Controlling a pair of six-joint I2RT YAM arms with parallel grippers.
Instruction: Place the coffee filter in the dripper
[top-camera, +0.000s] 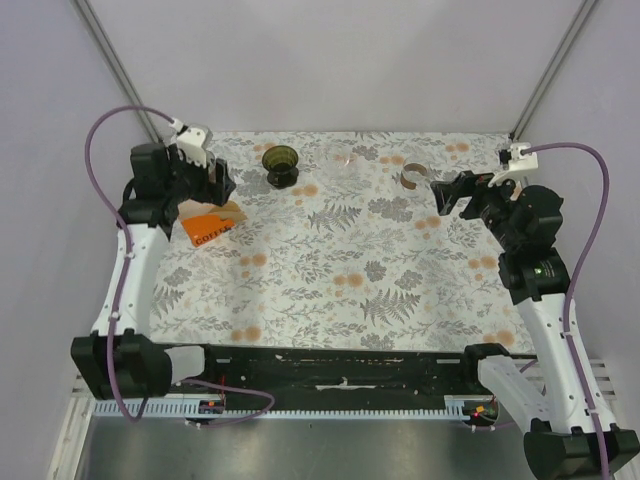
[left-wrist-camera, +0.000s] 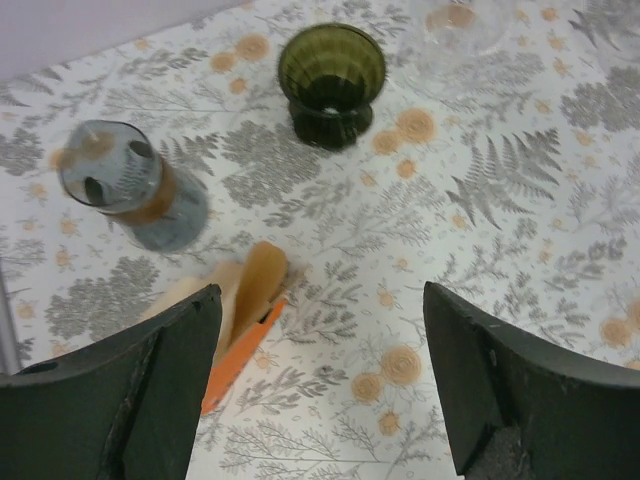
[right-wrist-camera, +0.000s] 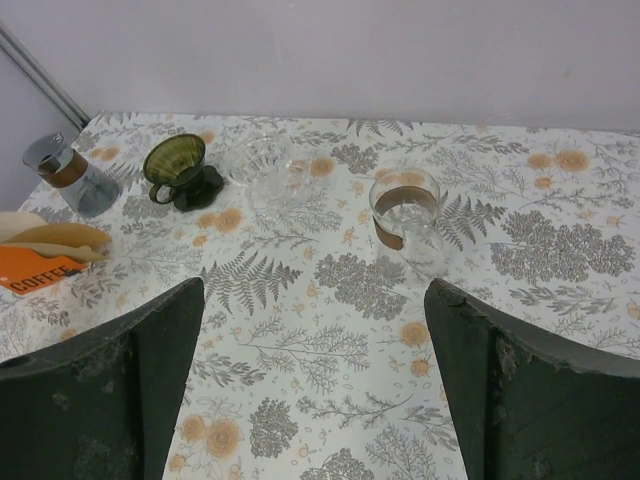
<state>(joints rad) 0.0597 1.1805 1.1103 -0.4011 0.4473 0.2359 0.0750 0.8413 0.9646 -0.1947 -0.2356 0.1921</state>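
1. The left gripper (left-wrist-camera: 322, 320) hangs with its jaws wide apart and holds nothing. It is over the far-left part of the table (top-camera: 330, 270).
2. Just under it lies one orange pack (left-wrist-camera: 240, 355) with tan paper filters (left-wrist-camera: 255, 285) fanning out of its far end. The layers overlap, so I cannot tell how many there are. No filter is in the dripper yet.
3. The right gripper (right-wrist-camera: 315, 300) is also spread wide and holds nothing, out at the far right.
4. There are two glass jars with brown bands. The left jar (left-wrist-camera: 130, 190) stands just beyond the filters. The right jar (right-wrist-camera: 405, 215) stands near the right gripper, on its far left side.
5. One dark green dripper (left-wrist-camera: 331, 80) stands at the far edge, left of centre and well apart from the pack. Its ribbed inside shows down to the hole.
6. One clear glass bowl (right-wrist-camera: 262, 165) sits just right of the dripper, between it and the right jar.
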